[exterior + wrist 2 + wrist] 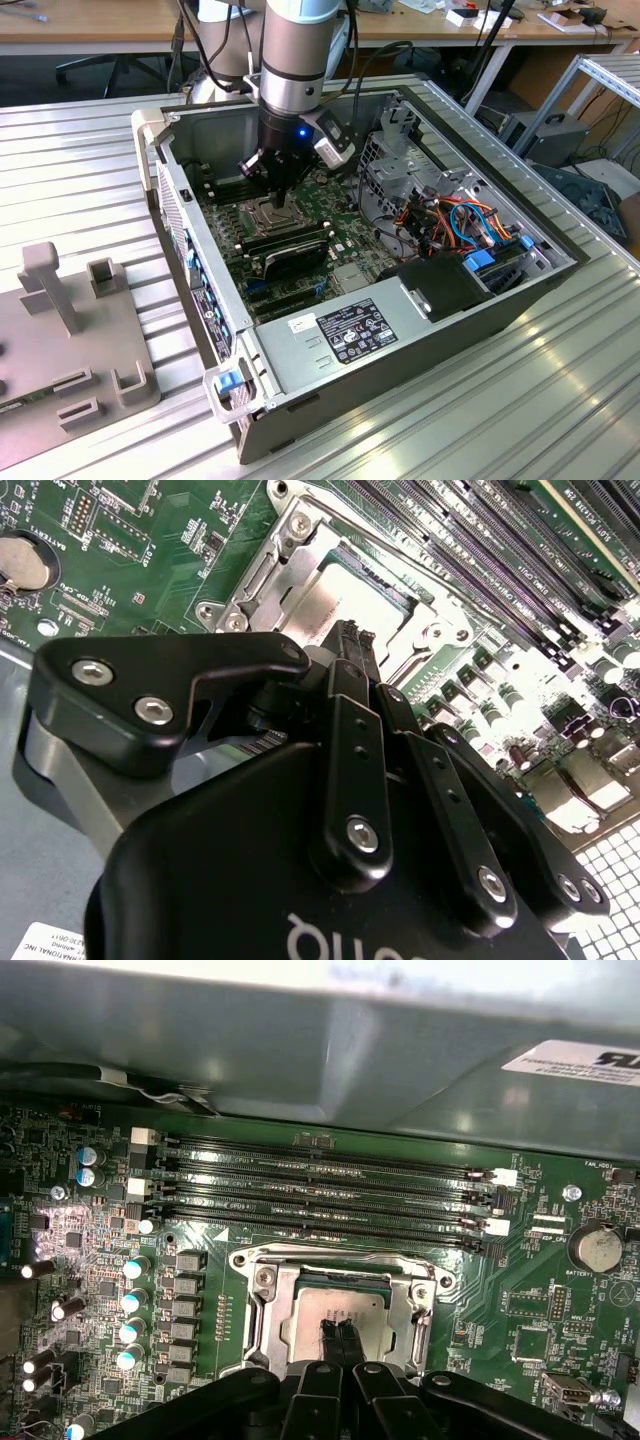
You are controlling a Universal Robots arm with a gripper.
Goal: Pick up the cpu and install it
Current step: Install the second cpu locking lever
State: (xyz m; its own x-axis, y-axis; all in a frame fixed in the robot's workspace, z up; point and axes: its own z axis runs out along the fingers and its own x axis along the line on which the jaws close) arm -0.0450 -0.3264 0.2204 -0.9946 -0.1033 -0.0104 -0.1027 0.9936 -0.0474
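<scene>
Jaws: pressed together, fingertips side by side with nothing between them.
Gripper: the gripper (pixel 336 1338) hangs low over the socket, its tips at or just above the chip's face; contact cannot be told. It also shows in the second wrist view (pixel 352 640) and the exterior view (pixel 272 192).
Cpu: the cpu (pixel 340 1322), dull silvery-grey, lies flat inside the socket, directly under the fingertips (pixel 328 1332).
Socket: the socket frame (pixel 262 1305) of bright metal surrounds the chip on all sides.
Memory slots: long black memory slots (pixel 320 1192) run just beside the socket, with white latches at their ends.
Capacitors: a row of capacitors (pixel 132 1300) stands near the frame's other side.
Motherboard: the green motherboard (pixel 345 240) lies in the open computer case (pixel 420 335).
Obstruction: the arm (pixel 295 60) reaches down between the case walls, leaving the socket mostly in view in the exterior view.
Cables: orange and blue cables (pixel 450 225) bunch well apart, toward the exterior view's right.
</scene>
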